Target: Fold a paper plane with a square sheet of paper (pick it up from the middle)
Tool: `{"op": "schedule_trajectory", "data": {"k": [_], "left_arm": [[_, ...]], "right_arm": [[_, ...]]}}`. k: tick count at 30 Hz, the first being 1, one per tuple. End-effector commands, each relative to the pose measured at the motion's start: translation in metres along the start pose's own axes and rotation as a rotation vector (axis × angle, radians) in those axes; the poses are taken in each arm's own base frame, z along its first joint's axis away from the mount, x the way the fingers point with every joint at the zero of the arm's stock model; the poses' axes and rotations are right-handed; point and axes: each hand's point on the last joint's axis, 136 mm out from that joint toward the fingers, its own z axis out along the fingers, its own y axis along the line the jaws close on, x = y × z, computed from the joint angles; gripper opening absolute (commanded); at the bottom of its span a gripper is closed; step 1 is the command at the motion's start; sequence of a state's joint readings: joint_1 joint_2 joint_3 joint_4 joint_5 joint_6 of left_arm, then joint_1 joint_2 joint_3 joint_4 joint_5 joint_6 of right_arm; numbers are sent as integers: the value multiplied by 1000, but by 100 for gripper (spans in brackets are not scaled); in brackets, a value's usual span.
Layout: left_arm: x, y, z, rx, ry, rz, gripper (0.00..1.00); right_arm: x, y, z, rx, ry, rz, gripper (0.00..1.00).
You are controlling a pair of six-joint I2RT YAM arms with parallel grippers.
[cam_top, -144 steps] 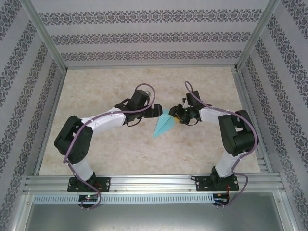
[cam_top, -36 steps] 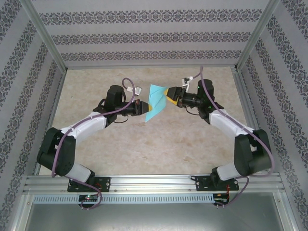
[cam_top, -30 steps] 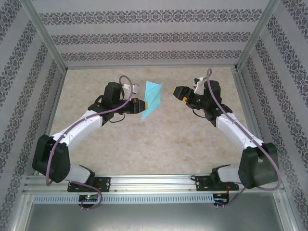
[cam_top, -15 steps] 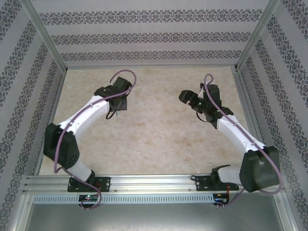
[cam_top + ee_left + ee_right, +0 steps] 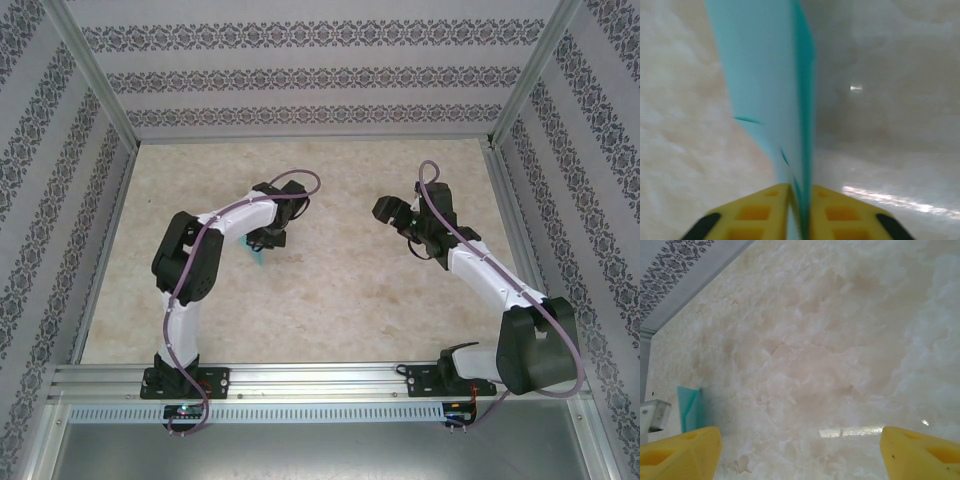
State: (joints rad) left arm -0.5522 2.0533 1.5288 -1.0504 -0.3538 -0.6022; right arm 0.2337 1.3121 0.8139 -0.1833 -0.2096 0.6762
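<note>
We find the left gripper (image 5: 800, 195) clamped on the paper plane (image 5: 767, 85) at its folded spine. The plane's long axis runs straight out from the fingers, low over the desk (image 5: 890, 125). To the right of the plane and well apart from it, the right gripper (image 5: 801, 445) hangs wide open and empty. We judge the left arm nearer.

Top cam: bright, even, diffuse light from overhead, no hard glare. You get only soft, short shadows on the table (image 5: 330, 300) under the left arm (image 5: 225, 215) and right arm (image 5: 480, 275).

Left wrist cam: whole pic soft and smeared. The paper plane (image 5: 765, 75) has fuzzy edges, and the left fingers (image 5: 760, 210) are out of focus. Small glare spot on the table right of the paper, pale streak lower right.

Right wrist cam: sharper and bright. Glare streak near the bottom, and the right fingers (image 5: 680, 452) blur up close.
</note>
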Motion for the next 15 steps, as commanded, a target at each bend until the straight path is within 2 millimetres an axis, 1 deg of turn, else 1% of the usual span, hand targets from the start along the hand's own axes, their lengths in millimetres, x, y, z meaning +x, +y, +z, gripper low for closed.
{"op": "schedule_trajectory", "data": {"k": [1,4,6,9,10,12,15], "left_arm": [[-18,-43,-20,223,-20,-33,29],[-25,-59,-34,334,-21,-26,46],[-30,-64,-42,395,-24,-32,55],[-41,-64,-54,485,-42,-59,64],[-45,-63,-61,522,-56,-70,68],[-56,-53,-69,557,-88,-109,73],[-70,-22,-72,530,-132,-180,78]], "right_arm": [[8,-8,1,30,14,-32,83],[15,-6,5,19,47,-50,82],[23,0,10,9,77,-62,80],[41,18,22,7,123,-109,76],[50,27,27,1,146,-126,75],[67,45,38,-18,192,-154,70],[91,76,55,-58,255,-194,63]]}}
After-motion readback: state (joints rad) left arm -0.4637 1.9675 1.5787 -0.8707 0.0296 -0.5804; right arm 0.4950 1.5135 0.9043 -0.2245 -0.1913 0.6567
